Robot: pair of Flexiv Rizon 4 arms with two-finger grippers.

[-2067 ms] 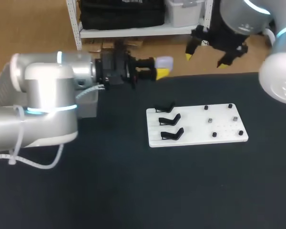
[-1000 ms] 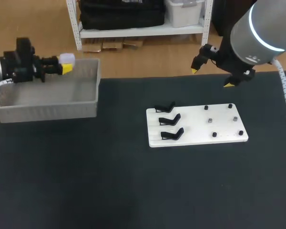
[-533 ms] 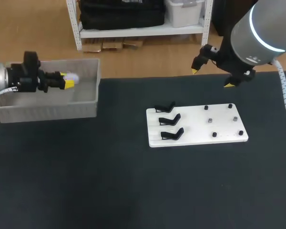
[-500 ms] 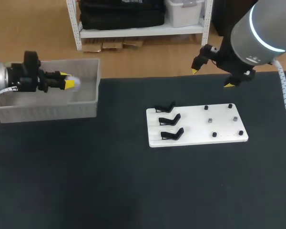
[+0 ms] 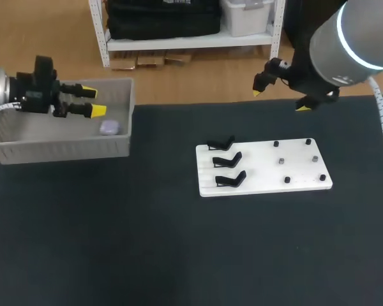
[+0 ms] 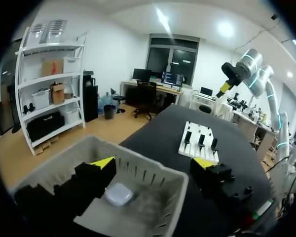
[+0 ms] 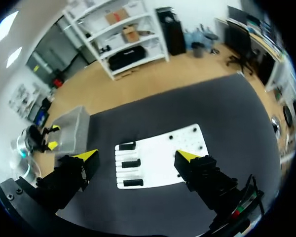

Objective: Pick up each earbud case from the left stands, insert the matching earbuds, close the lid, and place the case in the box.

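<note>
A pale lavender earbud case [image 5: 110, 128] lies shut on the floor of the grey box [image 5: 64, 150] at the table's back left. My left gripper [image 5: 86, 101] hovers over the box, open and empty. In the left wrist view the case [image 6: 119, 193] rests in the box [image 6: 153, 174] just under my left gripper [image 6: 154, 162], touching neither finger. Three black stands [image 5: 226, 160] on the white board [image 5: 262, 173] are all bare. My right gripper [image 5: 277, 89] hangs open, high above the table's back edge, with the board [image 7: 160, 157] far below my right gripper [image 7: 137, 155].
Several small dark pegs [image 5: 300, 162] dot the right half of the white board. The box [image 7: 73, 129] sits at the table's far left corner. Black tabletop spreads in front of the board and the box.
My left gripper has opened over the box, and the lavender case has dropped from it onto the box floor. My right gripper shifted slightly left.
</note>
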